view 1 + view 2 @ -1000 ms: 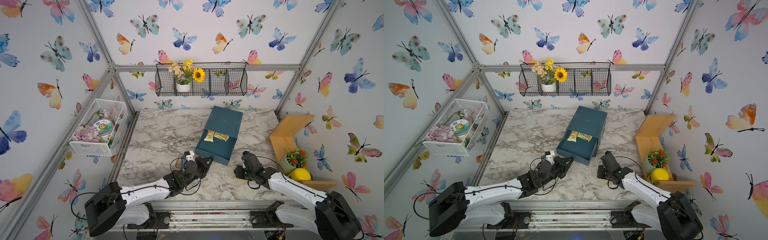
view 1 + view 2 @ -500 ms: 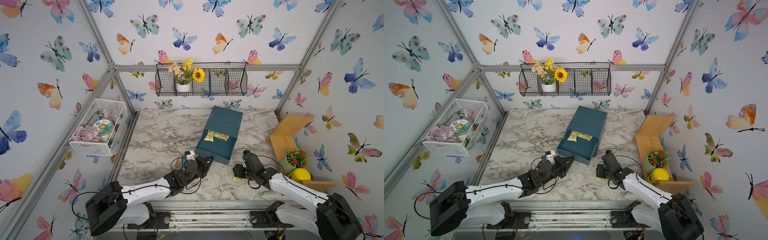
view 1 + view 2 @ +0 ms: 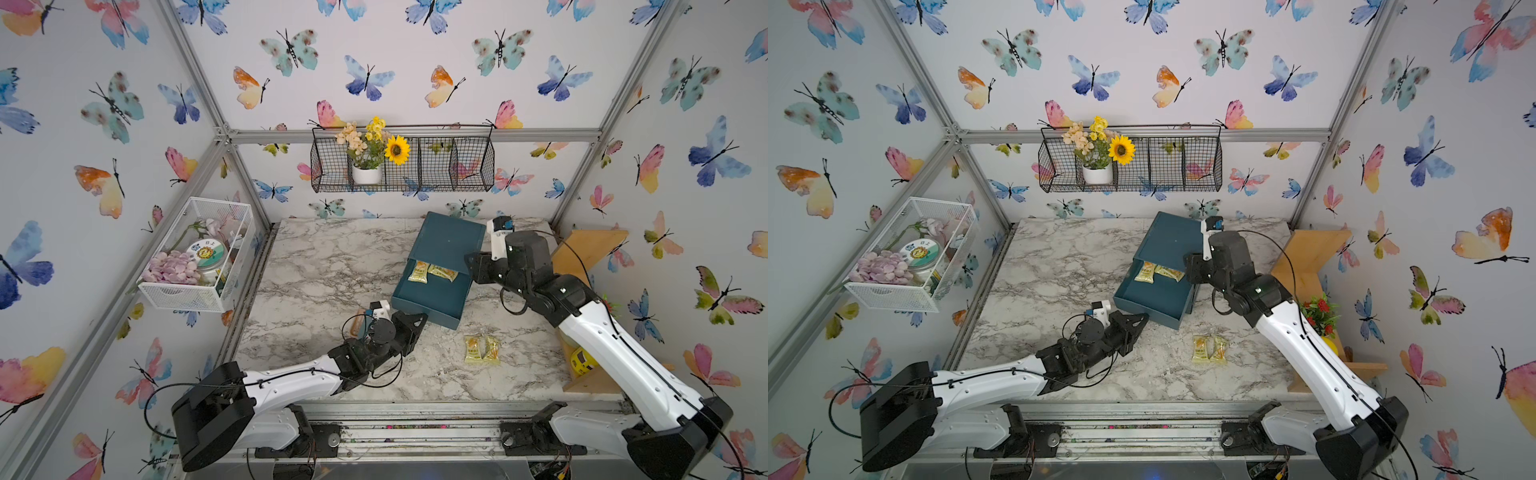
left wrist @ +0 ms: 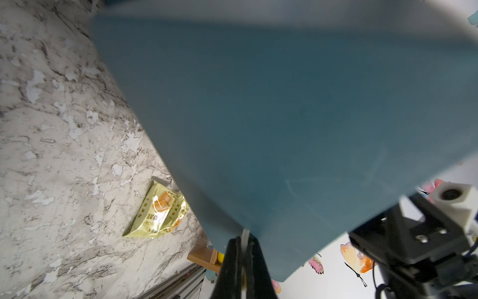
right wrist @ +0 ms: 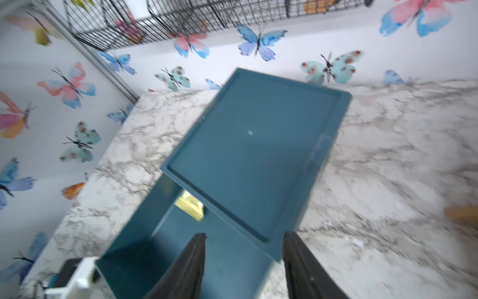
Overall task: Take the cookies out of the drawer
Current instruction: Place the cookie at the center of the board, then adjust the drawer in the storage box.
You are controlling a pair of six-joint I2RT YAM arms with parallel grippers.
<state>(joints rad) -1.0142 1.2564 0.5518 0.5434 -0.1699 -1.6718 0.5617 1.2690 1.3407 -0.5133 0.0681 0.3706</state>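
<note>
Our right pincer [image 5: 244,234] had swung from the table [image 3: 332,257] back over the drawer [image 3: 428,299], jaws parted and empty, two cookies [image 3: 482,350] dropped behind it and two packets [image 3: 432,272] waiting just ahead

I counted two yellow cookie packets [image 3: 419,272] in the one open teal drawer [image 3: 428,297] and two more packets [image 3: 473,350] on the marble tabletop [image 3: 332,270], four altogether. I also counted two wall baskets: one black wire basket [image 3: 453,166], one white mesh basket [image 3: 183,297].
</note>
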